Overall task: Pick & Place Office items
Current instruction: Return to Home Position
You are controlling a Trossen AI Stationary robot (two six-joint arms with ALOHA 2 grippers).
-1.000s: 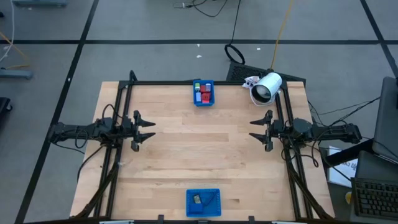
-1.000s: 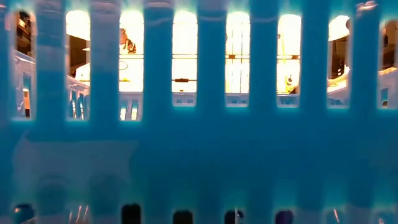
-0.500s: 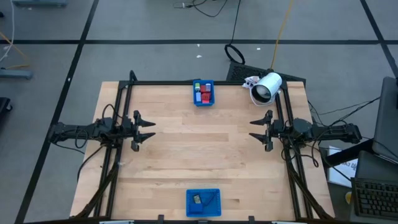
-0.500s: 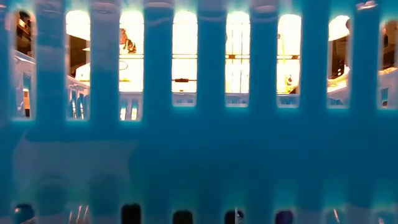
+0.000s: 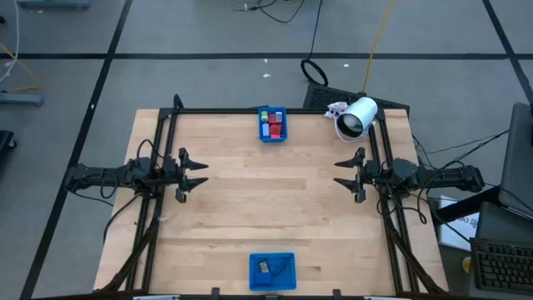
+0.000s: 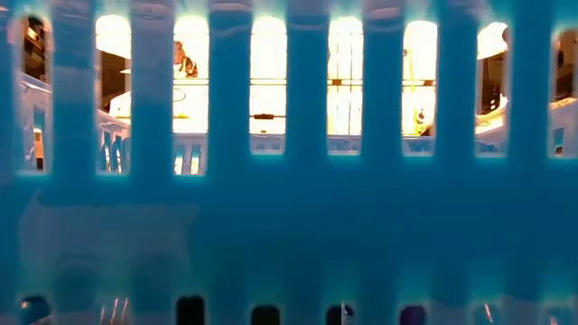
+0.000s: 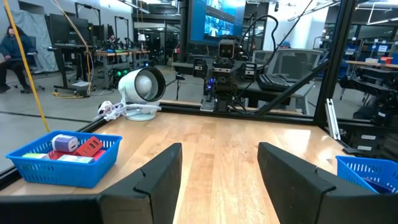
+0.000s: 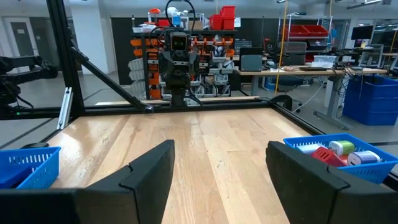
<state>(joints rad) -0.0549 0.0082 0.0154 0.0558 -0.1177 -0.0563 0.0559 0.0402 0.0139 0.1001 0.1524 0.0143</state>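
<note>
Low view walled off by blue bin [image 6: 289, 226], office items [image 5: 272, 123] tiny overhead

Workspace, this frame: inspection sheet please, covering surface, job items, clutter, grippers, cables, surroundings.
Surface: wooden table, black frame along its edges.
Job's things: coloured office items in the top blue bin; dark item in the bottom blue bin.
Clutter: white cylindrical device at the table's corner.
Grippers: left gripper and right gripper open, empty, at opposite table edges.
Cables: black loop on the floor beyond the table.
Surroundings: keyboard beside the table; seated person far off.
</note>
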